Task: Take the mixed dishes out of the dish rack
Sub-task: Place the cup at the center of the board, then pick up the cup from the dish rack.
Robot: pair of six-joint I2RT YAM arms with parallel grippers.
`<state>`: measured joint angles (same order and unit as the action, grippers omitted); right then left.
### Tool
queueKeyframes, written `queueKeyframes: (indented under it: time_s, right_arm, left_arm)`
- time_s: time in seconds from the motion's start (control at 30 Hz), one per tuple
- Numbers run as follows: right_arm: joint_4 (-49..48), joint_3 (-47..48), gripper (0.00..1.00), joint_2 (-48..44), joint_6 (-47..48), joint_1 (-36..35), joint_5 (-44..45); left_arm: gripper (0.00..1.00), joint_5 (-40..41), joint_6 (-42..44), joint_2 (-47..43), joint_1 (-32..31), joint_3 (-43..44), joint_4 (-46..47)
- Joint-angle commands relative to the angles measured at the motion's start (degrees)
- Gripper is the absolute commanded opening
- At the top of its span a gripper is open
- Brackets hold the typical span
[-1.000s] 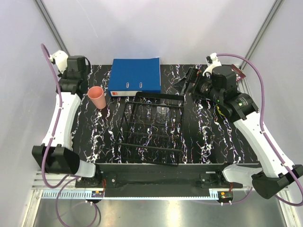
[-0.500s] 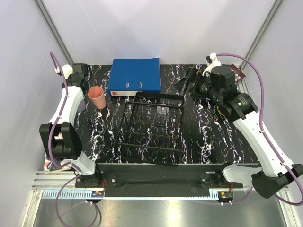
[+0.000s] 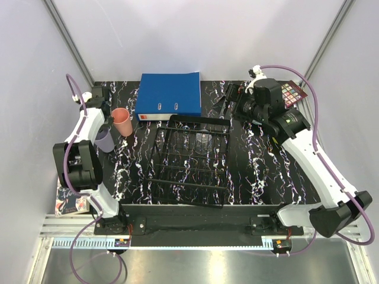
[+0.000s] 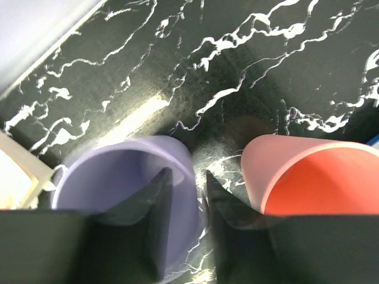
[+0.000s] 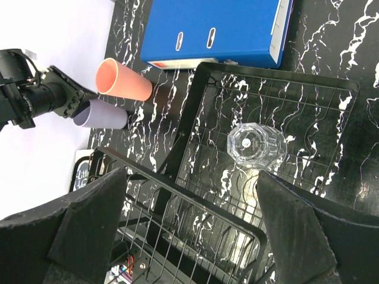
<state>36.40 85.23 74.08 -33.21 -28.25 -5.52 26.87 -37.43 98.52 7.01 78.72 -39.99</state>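
Observation:
The black wire dish rack (image 3: 189,158) stands mid-table and holds a clear glass (image 5: 257,145), faint in the top view (image 3: 204,141). A salmon-pink cup (image 3: 121,121) stands left of the rack, and it shows in the left wrist view too (image 4: 308,177). Beside it is a lilac cup (image 3: 105,141) on the table. My left gripper (image 3: 103,129) is letting go of the lilac cup's rim (image 4: 118,177), one finger inside and one outside. My right gripper (image 3: 228,100) is open and empty above the rack's far right corner, and it looks down on the rack (image 5: 190,174). Slivers of a plate and a yellow bowl are in view under my right arm.
The blue binder (image 3: 169,94) lies behind the rack. A printed card (image 3: 291,93) lies at the table's back right edge. A booklet (image 3: 68,200) lies on the table's front left. White walls close in on both sides.
My left gripper has come down beside the pink cup; the lilac cup now shows there. My right gripper has shifted slightly back and left.

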Motion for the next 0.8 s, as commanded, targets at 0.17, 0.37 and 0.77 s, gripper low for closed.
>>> queueKeyframes:
  time_s: [0.17, 0.37, 0.77]
  right_arm:
    - [-0.81, 4.59, 0.98, 2.64, 0.78, -0.49, 0.77]
    - [0.50, 6.26, 0.98, 3.96, 2.36, -0.49, 2.44]
    - [9.91, 16.70, 0.99, 17.22, 5.97, 2.58, 4.31]
  left_arm:
    - [0.61, -1.56, 1.48, -2.54, 0.90, 3.19, 2.99]
    - [0.86, -0.42, -0.45, -7.36, 1.17, 6.27, 1.14]
    - [0.99, -5.60, -3.88, -17.83, -4.27, 18.23, -4.31]
